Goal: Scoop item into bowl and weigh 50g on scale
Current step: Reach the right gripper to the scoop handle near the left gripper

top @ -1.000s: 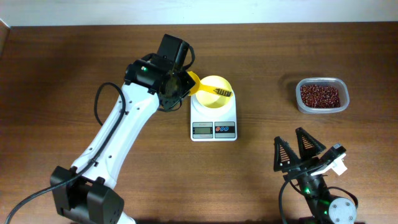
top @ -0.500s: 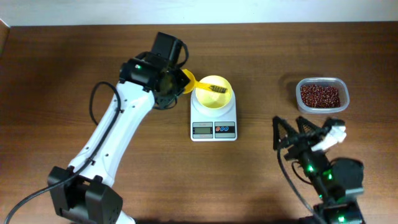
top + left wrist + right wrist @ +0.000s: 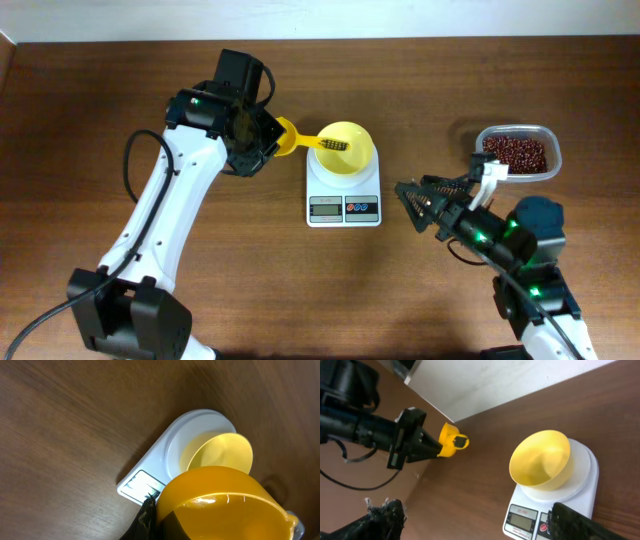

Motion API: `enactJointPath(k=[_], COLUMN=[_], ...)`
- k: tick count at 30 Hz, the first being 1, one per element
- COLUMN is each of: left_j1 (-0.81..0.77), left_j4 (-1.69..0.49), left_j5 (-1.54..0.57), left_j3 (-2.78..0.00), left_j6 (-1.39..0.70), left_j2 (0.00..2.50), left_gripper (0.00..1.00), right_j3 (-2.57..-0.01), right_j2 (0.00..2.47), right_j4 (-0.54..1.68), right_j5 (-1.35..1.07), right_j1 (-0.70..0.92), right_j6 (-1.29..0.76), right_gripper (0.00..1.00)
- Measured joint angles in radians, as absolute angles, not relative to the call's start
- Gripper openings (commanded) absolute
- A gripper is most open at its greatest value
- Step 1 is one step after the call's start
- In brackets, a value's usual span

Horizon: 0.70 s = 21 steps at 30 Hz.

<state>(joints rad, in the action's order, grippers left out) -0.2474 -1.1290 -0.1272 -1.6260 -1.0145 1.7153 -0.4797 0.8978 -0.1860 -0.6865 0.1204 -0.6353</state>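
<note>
At the left, the left hand [image 3: 268, 142] is closed tight on the yellow scoop [image 3: 287, 136] and holds it above the counter [image 3: 100, 90]. The long axis of the scoop runs left to right. In the overhead view its far end reaches over the left rim of the bowl [image 3: 365, 150]. That end looks dark, but I cannot tell if beans are in it.

The bowl sits on the scale [image 3: 343, 190], and in the right wrist view its inside looks empty. To the right of the scale, the right hand [image 3: 410, 205] has its fingers wide apart and holds nothing. It points toward the scale.

At the far right, the beans [image 3: 520, 152] fill the clear tub [image 3: 555, 165]. So the beans lie to the right of the scoop, well apart, with the scale between them. The right hand is the nearer one to the tub. I think the scoop must cross over the scale to reach them.
</note>
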Motion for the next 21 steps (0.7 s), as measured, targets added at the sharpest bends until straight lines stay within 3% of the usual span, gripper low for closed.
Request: enactJointPath(k=[5,12,16,21], left_j1=[-0.247,-0.248,-0.261,-0.298], left_j4=[-1.130,-1.129,-1.123,-1.112], left_j5=[-0.196,-0.272,-0.282,-0.286], left_j3=[-1.626,-1.626,-1.626,-1.626], left_j6=[-0.882,-0.683,-0.657,-0.647], left_j2=[1.715,1.715,1.715,1.715], left_gripper=[0.00,0.00,0.00,0.00], right_j3=[-0.482,-0.482,-0.482,-0.482], right_j2=[1.017,1.161,1.177,1.180], right_j4=[-0.345,-0.508,-0.576,-0.578], right_j5=[-0.807,-0.933,-0.913,-0.801], right_j1=[0.120,0.182,0.274,0.337], right_j6=[-0.695,-0.760,-0.765,-0.767], right_gripper=[0.79,0.79,0.79,0.70])
